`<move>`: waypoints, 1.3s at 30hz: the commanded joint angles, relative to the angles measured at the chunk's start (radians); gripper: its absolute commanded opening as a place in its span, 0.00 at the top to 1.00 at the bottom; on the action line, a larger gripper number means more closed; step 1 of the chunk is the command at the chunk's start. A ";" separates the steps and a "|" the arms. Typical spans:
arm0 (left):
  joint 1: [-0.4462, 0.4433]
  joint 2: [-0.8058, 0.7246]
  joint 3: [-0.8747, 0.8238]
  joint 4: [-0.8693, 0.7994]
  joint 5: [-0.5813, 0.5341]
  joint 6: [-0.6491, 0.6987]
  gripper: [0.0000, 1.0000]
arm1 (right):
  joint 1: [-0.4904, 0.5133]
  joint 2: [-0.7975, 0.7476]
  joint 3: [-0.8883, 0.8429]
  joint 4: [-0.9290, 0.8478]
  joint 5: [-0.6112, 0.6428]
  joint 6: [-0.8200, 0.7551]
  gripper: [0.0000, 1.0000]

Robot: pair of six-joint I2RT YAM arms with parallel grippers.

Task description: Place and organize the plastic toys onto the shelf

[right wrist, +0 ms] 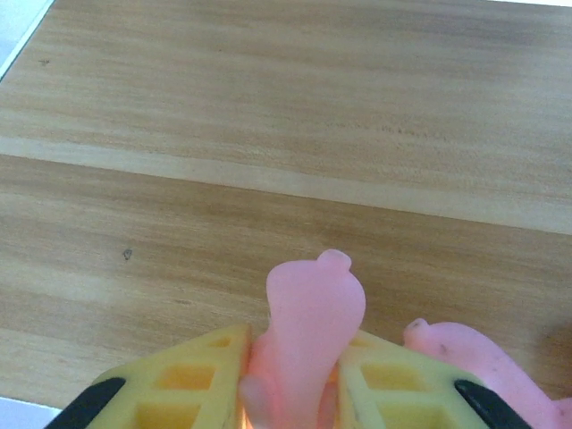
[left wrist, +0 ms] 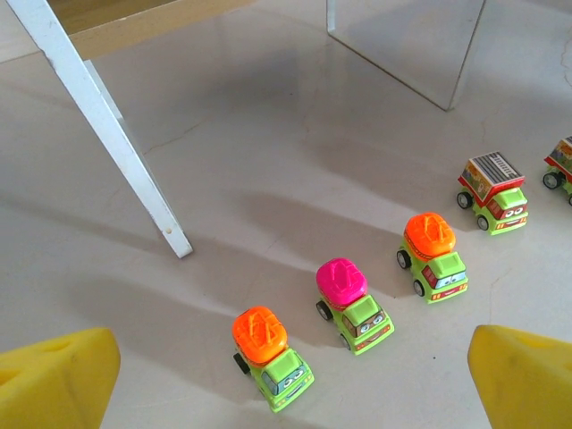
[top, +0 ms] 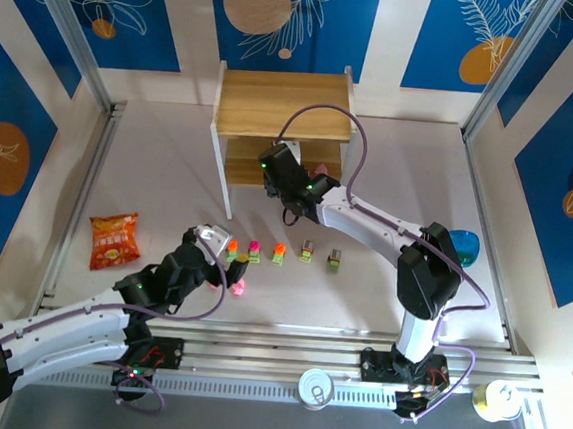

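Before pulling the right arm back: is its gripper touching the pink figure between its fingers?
Touching. Right wrist view: the right gripper clamps the pink figure from both sides.

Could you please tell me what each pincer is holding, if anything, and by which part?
The right pincer grips a pink figure by one end, with the other, rounded end sticking out in front. The left pincer is open and holds nothing.

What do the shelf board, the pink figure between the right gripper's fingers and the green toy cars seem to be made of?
Shelf board: likely wood or wood veneer, matt; fine grain lines run along it.
Pink figure: probably soft plastic or rubber, smooth, faintly translucent.
Green toy cars: hard plastic, glossy; highlights on bright moulded bodies.
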 commanded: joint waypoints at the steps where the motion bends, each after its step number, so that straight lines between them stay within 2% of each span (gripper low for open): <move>1: -0.009 -0.004 0.004 0.007 -0.016 0.002 0.00 | -0.009 0.024 0.044 -0.020 -0.008 -0.010 0.74; 15: -0.009 -0.004 0.004 0.007 -0.015 0.004 0.00 | -0.013 0.030 0.040 -0.029 0.005 0.005 0.68; 21: -0.009 -0.002 0.005 0.005 -0.008 0.007 0.00 | -0.001 0.007 0.024 -0.014 0.010 -0.007 0.67; 25: -0.009 -0.002 0.004 0.004 -0.008 0.004 0.00 | 0.006 -0.010 0.017 -0.012 0.022 -0.012 0.61; 35: -0.009 -0.003 0.004 0.003 -0.013 0.005 0.00 | 0.017 -0.036 -0.001 -0.009 0.036 -0.011 0.60; 39: -0.009 -0.004 0.004 0.004 -0.015 0.004 0.00 | 0.029 -0.059 -0.018 -0.004 0.051 -0.014 0.57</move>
